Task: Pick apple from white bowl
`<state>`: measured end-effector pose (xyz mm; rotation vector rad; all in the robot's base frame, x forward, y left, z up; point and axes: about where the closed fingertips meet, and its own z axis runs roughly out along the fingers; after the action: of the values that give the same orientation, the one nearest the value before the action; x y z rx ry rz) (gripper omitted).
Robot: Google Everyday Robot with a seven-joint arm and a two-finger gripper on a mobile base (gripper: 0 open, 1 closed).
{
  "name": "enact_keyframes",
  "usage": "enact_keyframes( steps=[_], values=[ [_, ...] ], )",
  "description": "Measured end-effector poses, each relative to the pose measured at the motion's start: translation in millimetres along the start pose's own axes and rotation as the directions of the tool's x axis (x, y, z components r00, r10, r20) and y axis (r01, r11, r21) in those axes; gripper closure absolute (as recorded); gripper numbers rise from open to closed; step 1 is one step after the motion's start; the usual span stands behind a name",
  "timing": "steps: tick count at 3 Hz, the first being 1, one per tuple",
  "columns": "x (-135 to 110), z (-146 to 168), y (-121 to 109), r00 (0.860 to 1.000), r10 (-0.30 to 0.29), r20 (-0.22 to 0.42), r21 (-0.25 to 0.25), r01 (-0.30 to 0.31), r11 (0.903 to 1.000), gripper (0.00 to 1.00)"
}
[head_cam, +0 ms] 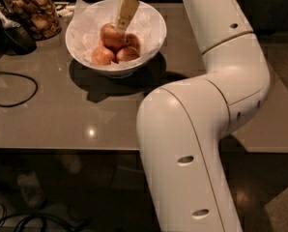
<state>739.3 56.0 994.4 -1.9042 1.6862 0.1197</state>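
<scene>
The white bowl (151, 21) stands on the grey table at the upper left, lined with crinkled white paper. Several reddish apples lie in it. The largest apple (110, 36) sits on top near the middle, with smaller ones in front of it (103, 56) and to its right (128, 53). My gripper (121, 25) reaches down into the bowl from the top edge of the view. Its tan finger (127, 11) touches the top right of the large apple.
A glass jar of brown snacks (34, 11) stands at the top left, with a dark object (16, 37) beside it. A black cable (16, 88) loops on the table's left side. My white arm (202, 129) fills the right half.
</scene>
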Motion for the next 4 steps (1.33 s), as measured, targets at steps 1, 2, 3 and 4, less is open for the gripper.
enact_keyframes(
  steps=[1, 2, 3, 4],
  values=[
    [0, 10, 2, 1.000, 0.016, 0.014, -0.022, -0.016, 0.9996, 0.23],
    [4, 21, 6, 0.999, 0.038, 0.020, -0.050, -0.037, 0.9981, 0.28],
    [5, 28, 9, 0.998, 0.051, 0.027, -0.069, -0.049, 0.9964, 0.32],
    [8, 34, 11, 0.998, 0.064, 0.030, -0.085, -0.061, 0.9946, 0.32]
  ],
)
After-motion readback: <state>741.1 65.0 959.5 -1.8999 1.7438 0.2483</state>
